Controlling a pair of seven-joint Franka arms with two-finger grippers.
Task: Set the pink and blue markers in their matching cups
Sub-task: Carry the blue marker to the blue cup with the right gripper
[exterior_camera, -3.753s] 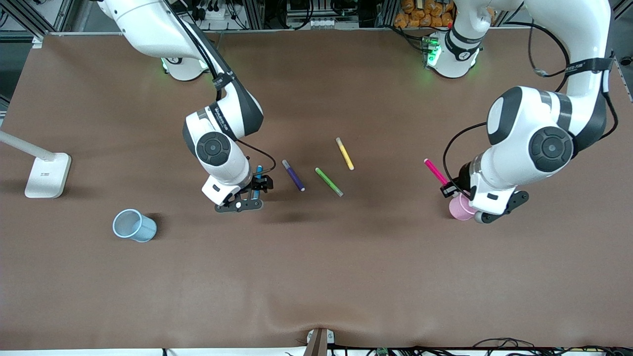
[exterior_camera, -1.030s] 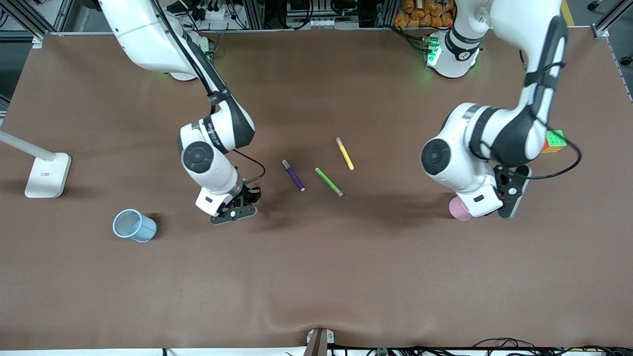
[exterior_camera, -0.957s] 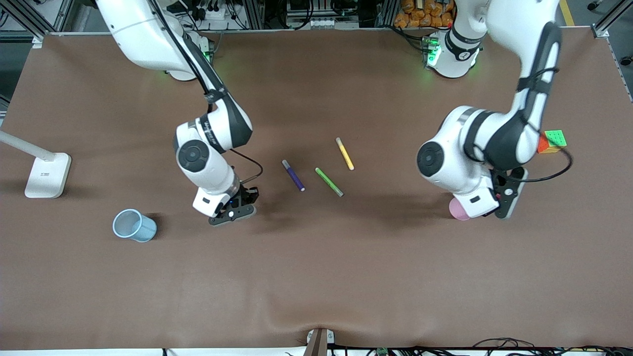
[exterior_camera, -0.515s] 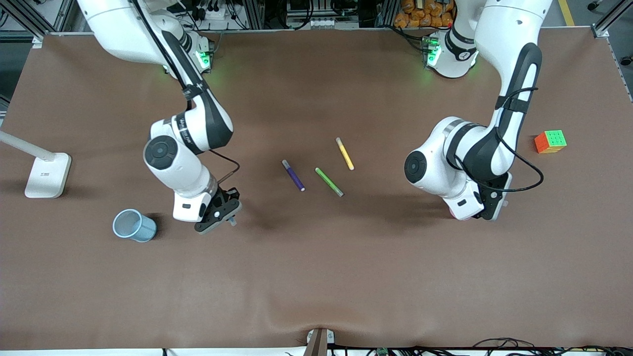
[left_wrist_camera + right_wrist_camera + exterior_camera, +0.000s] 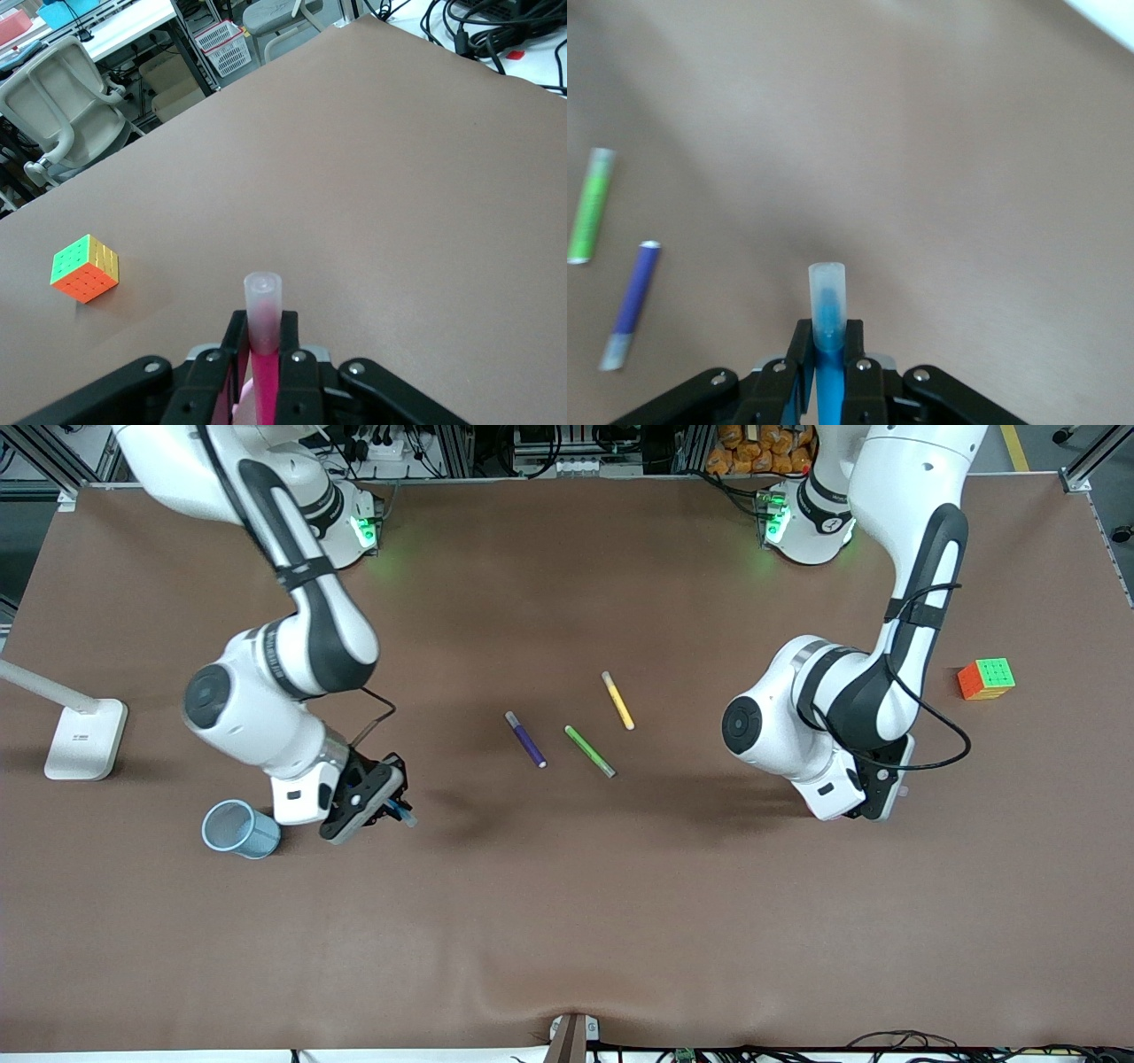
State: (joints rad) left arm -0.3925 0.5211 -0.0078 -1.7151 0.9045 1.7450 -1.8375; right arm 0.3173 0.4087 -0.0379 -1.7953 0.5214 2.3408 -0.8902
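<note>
My right gripper (image 5: 376, 802) is shut on the blue marker (image 5: 400, 815) and holds it above the table, just beside the pale blue cup (image 5: 239, 829), which stands upright. In the right wrist view the blue marker (image 5: 827, 292) sticks out between the fingers of my right gripper (image 5: 828, 335). My left gripper (image 5: 873, 793) is shut on the pink marker (image 5: 264, 372), whose pale end points away from the wrist. The pink cup is hidden under the left hand in the front view. A pale pink sliver (image 5: 241, 404) shows below my left gripper (image 5: 263, 326).
A purple pen (image 5: 525, 739), a green pen (image 5: 589, 750) and a yellow pen (image 5: 617, 700) lie mid-table. A colour cube (image 5: 985, 678) sits toward the left arm's end. A white lamp base (image 5: 84, 737) stands toward the right arm's end.
My right arm has carried the blue marker from beside the purple pen toward the blue cup. My left hand has turned and shifted over the pink cup, covering it.
</note>
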